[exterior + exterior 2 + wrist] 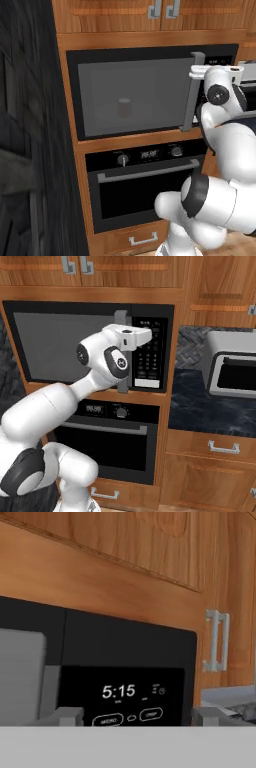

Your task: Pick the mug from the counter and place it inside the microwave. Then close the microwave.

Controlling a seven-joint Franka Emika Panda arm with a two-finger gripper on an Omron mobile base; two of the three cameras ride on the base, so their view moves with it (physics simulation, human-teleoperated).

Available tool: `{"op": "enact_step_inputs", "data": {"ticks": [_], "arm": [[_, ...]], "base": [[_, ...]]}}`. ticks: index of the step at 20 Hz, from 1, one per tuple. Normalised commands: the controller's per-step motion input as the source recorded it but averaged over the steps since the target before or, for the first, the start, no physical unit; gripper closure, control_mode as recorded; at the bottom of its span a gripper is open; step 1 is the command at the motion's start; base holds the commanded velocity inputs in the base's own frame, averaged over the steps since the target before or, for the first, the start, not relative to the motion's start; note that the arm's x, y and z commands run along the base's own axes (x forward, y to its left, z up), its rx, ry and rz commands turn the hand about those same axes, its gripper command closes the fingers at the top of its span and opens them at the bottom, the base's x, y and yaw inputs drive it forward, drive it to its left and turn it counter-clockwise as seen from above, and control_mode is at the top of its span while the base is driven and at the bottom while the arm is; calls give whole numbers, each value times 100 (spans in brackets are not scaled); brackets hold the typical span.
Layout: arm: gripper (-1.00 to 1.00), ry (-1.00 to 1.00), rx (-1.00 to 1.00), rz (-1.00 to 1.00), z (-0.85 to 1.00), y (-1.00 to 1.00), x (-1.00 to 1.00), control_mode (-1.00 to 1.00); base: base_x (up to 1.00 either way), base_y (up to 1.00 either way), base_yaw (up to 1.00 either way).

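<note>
The microwave has its dark-framed glass door swung flat against its front. Dimly through the glass I see the mug standing upright inside. The door's grey bar handle runs down the right side of the door. My gripper is open and holds nothing; it hovers at the top of the handle, facing the black keypad panel. In the hand view its fingertips stand wide apart below the clock display. The hand covers part of the handle in the right base view.
A black oven with knobs sits under the microwave. To the right, a silver toaster oven stands on the dark counter. Wooden cabinets hang above, and a dark wall stands close on the left.
</note>
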Motion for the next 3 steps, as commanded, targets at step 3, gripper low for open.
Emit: {"op": "enact_step_inputs", "data": {"ticks": [3], "arm": [[-100,0,0,0,0,0,34,-100]], "base": [[0,0,0]]}}
